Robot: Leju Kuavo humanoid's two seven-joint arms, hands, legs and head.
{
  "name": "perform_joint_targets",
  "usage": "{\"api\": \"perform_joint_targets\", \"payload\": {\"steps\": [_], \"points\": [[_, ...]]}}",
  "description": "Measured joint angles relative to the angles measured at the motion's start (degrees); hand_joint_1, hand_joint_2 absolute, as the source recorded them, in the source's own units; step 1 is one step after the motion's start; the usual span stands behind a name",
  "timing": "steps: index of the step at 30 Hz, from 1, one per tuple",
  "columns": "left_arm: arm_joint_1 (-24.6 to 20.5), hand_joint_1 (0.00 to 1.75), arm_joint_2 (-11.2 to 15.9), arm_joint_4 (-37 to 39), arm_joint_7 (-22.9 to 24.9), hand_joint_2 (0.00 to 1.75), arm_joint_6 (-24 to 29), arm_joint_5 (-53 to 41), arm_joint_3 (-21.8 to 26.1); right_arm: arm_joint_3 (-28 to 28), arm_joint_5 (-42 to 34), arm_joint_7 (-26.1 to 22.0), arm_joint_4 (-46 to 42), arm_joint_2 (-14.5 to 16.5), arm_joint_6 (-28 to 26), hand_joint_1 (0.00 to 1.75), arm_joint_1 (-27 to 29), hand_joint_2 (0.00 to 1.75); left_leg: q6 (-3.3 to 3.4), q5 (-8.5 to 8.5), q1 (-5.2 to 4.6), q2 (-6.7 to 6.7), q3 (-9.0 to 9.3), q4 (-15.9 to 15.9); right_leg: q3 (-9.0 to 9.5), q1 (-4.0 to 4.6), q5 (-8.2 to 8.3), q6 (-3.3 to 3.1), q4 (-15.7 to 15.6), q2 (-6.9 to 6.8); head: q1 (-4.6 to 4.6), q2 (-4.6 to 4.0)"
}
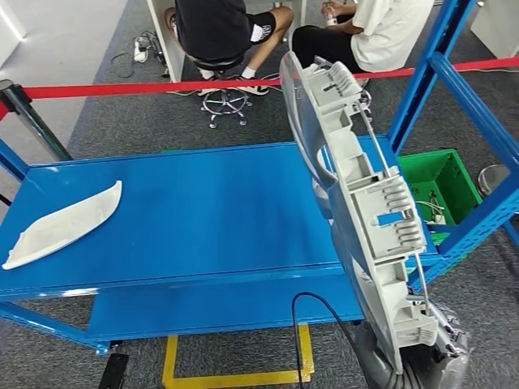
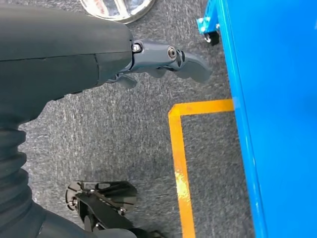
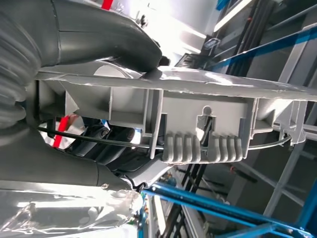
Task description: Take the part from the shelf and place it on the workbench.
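Part (image 1: 361, 203), a long grey plastic moulding with ribs and clips on its inner face, was held up in the air by the right robot hand (image 1: 428, 348), which gripped its lower end; the rest rose away from that hand, tilted, above the right end of the blue bench (image 1: 202, 219). In the right wrist view, the thumb and fingers (image 3: 112, 39) clasped the part from both sides. Well to the left of that hand, a white curved panel (image 1: 64, 224) lay flat on the bench. The left robot hand (image 2: 164, 57) hung beside the bench edge over grey carpet, fingers slightly curled and close together, holding nothing, near a yellow floor line (image 2: 181, 163).
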Motion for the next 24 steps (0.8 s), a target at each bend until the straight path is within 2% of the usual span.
{"api": "perform_joint_targets", "payload": {"steps": [1, 3, 4, 5, 6, 7, 8, 9, 10, 11, 12, 13, 14, 15, 16, 17, 18, 19, 20, 21, 22, 23, 24], "points": [[-0.07, 0.0, -0.01, 0.0, 0.0, 1.75, 0.0, 0.0, 0.02, -0.01, -0.04, 0.0, -0.01, 0.02, 0.08, 1.75, -0.01, 1.75, 0.43, 1.81, -0.02, -0.83, 2.36, -4.09, -0.57, -0.01, 0.6, 0.14, 0.0, 0.73, -0.01, 0.0], [-0.26, 0.0, -0.02, 0.0, 0.0, 1.75, -0.01, -0.02, 0.05, -0.04, -0.13, 0.0, -0.08, 0.12, 0.21, 1.75, 0.04, 1.75, 0.74, 3.88, -0.06, -2.6, 5.96, -10.89, -1.44, 0.0, 1.85, 0.64, -0.14, 1.96, 0.02, 0.01], [-0.35, 0.0, -0.04, 0.0, 0.0, 1.75, -0.01, -0.04, 0.06, -0.08, -0.17, 0.0, -0.11, 0.18, 0.25, 1.75, 0.06, 1.75, 0.76, 4.19, -0.12, -3.18, 6.63, -12.49, -1.66, -0.05, 2.51, 1.0, -0.38, 2.45, -0.02, 0.01], [-0.41, 0.0, -0.05, 0.0, 0.01, 1.75, -0.01, -0.07, 0.07, -0.12, -0.21, -0.01, -0.14, 0.24, 0.29, 1.75, 0.12, 1.75, 0.73, 4.41, -0.24, -3.1, 6.52, -12.82, -1.72, -0.1, 3.2, 1.44, -0.83, 2.93, -0.02, 0.02], [-0.44, 0.0, -0.1, 0.01, 0.01, 1.75, -0.01, -0.11, 0.07, -0.16, -0.25, -0.01, -0.15, 0.27, 0.32, 1.75, 0.17, 1.75, 0.96, 5.02, -0.23, -2.73, 6.22, -12.97, -1.75, -0.16, 3.95, 1.89, -1.4, 3.42, -0.05, 0.01], [-0.52, 0.0, -0.15, 0.01, 0.02, 1.75, 0.0, -0.14, 0.08, -0.21, -0.3, -0.02, -0.17, 0.29, 0.35, 1.75, 0.25, 1.75, 1.3, 5.61, -0.18, -2.15, 5.92, -13.16, -1.9, -0.16, 4.09, 2.2, -1.67, 3.15, -0.07, 0.01], [-0.57, 0.0, -0.19, 0.02, 0.02, 1.75, 0.01, -0.17, 0.09, -0.24, -0.36, -0.02, -0.18, 0.3, 0.38, 1.75, 0.31, 1.75, 1.72, 6.32, -0.08, -1.54, 5.49, -13.34, -2.33, -0.13, 3.11, 2.47, -1.18, 2.13, 0.04, 0.01], [-0.57, 0.0, -0.22, 0.02, 0.02, 1.75, 0.01, -0.19, 0.1, -0.26, -0.42, -0.02, -0.19, 0.3, 0.41, 1.75, 0.32, 1.75, 2.04, 7.05, 0.07, -0.85, 4.94, -13.52, -3.03, -0.11, 0.94, 2.7, 0.57, 0.62, 0.12, 0.0], [-0.52, 0.0, -0.22, 0.02, 0.02, 1.75, 0.01, -0.19, 0.11, -0.27, -0.47, -0.02, -0.2, 0.3, 0.45, 1.75, 0.32, 1.75, 2.25, 7.63, 0.1, -0.17, 4.3, -13.53, -3.92, -0.15, -2.17, 2.93, 3.66, -1.15, 0.21, 0.0], [-0.4, 0.0, -0.21, 0.02, 0.03, 1.75, 0.01, -0.2, 0.14, -0.28, -0.5, -0.02, -0.2, 0.3, 0.49, 1.75, 0.28, 1.75, 2.37, 8.18, 0.1, 0.54, 3.63, -13.51, -4.9, -0.23, -5.28, 3.28, 7.67, -2.32, 0.3, 0.0], [-0.27, 0.0, -0.21, 0.02, 0.03, 1.75, 0.01, -0.2, 0.16, -0.28, -0.51, -0.02, -0.2, 0.3, 0.52, 1.75, 0.26, 1.75, 2.33, 8.76, 0.1, 1.36, 2.92, -13.48, -5.54, -0.33, -7.39, 3.64, 11.64, -2.86, 0.32, 0.0], [-0.21, 0.0, -0.22, 0.02, 0.03, 1.75, 0.01, -0.2, 0.18, -0.28, -0.51, -0.02, -0.2, 0.3, 0.55, 1.75, 0.26, 1.75, 2.27, 9.34, 0.09, 2.2, 2.17, -13.44, -5.55, -0.42, -8.12, 3.95, 14.49, -3.07, 0.34, 0.0], [-0.2, 0.0, -0.24, 0.02, 0.03, 1.75, 0.01, -0.22, 0.2, -0.28, -0.51, -0.02, -0.2, 0.3, 0.56, 1.75, 0.27, 1.75, 2.14, 9.89, 0.1, 3.05, 1.42, -13.39, -4.64, -0.49, -7.65, 4.17, 15.54, -3.19, 0.35, 0.0], [-0.23, 0.0, -0.26, 0.02, 0.04, 1.75, 0.01, -0.26, 0.2, -0.28, -0.51, -0.02, -0.2, 0.3, 0.57, 1.75, 0.27, 1.75, 1.97, 10.38, 0.11, 3.85, 0.71, -13.3, -2.54, -0.55, -6.42, 4.33, 14.33, -3.45, 0.37, 0.0], [-0.28, 0.0, -0.28, 0.02, 0.07, 1.75, 0.01, -0.3, 0.21, -0.28, -0.51, -0.02, -0.2, 0.3, 0.59, 1.75, 0.27, 1.75, 1.74, 10.78, 0.1, 4.56, 0.14, -13.13, 0.6, -0.59, -5.38, 4.44, 11.13, -4.16, 0.37, 0.0], [-0.31, 0.0, -0.25, 0.02, 0.11, 1.75, 0.01, -0.33, 0.21, -0.28, -0.49, -0.02, -0.2, 0.3, 0.61, 1.75, 0.23, 1.75, 1.44, 11.11, 0.0, 5.16, -0.32, -12.93, 4.22, -0.45, -5.49, 4.58, 6.81, -5.51, 0.4, 0.01], [-0.34, 0.0, -0.22, 0.02, 0.17, 1.75, 0.01, -0.39, 0.21, -0.3, -0.46, -0.03, -0.22, 0.3, 0.63, 1.75, 0.22, 1.75, 1.15, 11.36, -0.12, 5.69, -0.55, -12.72, 7.02, -0.28, -5.93, 4.27, 3.11, -6.65, 0.29, 0.01], [-0.4, 0.0, -0.19, 0.02, 0.22, 1.75, 0.01, -0.44, 0.21, -0.32, -0.43, -0.04, -0.25, 0.3, 0.66, 1.75, 0.22, 1.75, 0.88, 11.55, -0.23, 6.19, -0.58, -12.53, 8.71, -0.09, -6.75, 3.81, 0.44, -7.46, 0.16, 0.01], [-0.45, 0.0, -0.15, 0.02, 0.27, 1.75, 0.01, -0.49, 0.21, -0.37, -0.38, -0.07, -0.28, 0.31, 0.68, 1.75, 0.23, 1.75, 0.62, 11.75, -0.28, 6.7, -0.55, -12.48, 9.19, 0.14, -7.37, 3.18, -0.81, -7.64, 0.03, 0.02], [-0.49, 0.0, -0.16, 0.02, 0.32, 1.75, 0.01, -0.52, 0.21, -0.43, -0.34, -0.1, -0.3, 0.31, 0.69, 1.75, 0.28, 1.75, 0.35, 11.98, -0.25, 7.26, -0.48, -12.47, 8.65, 0.2, -7.1, 2.31, -0.92, -7.03, -0.13, 0.02], [-0.53, 0.0, -0.15, 0.02, 0.35, 1.75, 0.01, -0.52, 0.21, -0.47, -0.32, -0.11, -0.31, 0.31, 0.69, 1.75, 0.3, 1.75, -0.05, 11.96, -0.14, 7.29, -0.59, -12.37, 8.09, 0.18, -6.76, 1.71, -1.04, -6.42, -0.15, 0.01], [-0.51, 0.0, -0.14, 0.02, 0.39, 1.75, 0.01, -0.52, 0.21, -0.51, -0.28, -0.13, -0.33, 0.32, 0.69, 1.75, 0.31, 1.75, -0.5, 11.1, -0.05, 6.44, -0.97, -11.87, 7.5, 0.14, -6.17, 1.15, -1.05, -5.8, -0.19, 0.01], [-0.44, 0.0, -0.15, 0.02, 0.41, 1.75, 0.02, -0.52, 0.21, -0.52, -0.27, -0.13, -0.35, 0.33, 0.69, 1.75, 0.29, 1.75, -0.88, 9.2, 0.01, 4.95, -1.61, -10.41, 6.75, 0.04, -5.41, 0.66, -1.1, -5.2, -0.22, 0.01]]}}
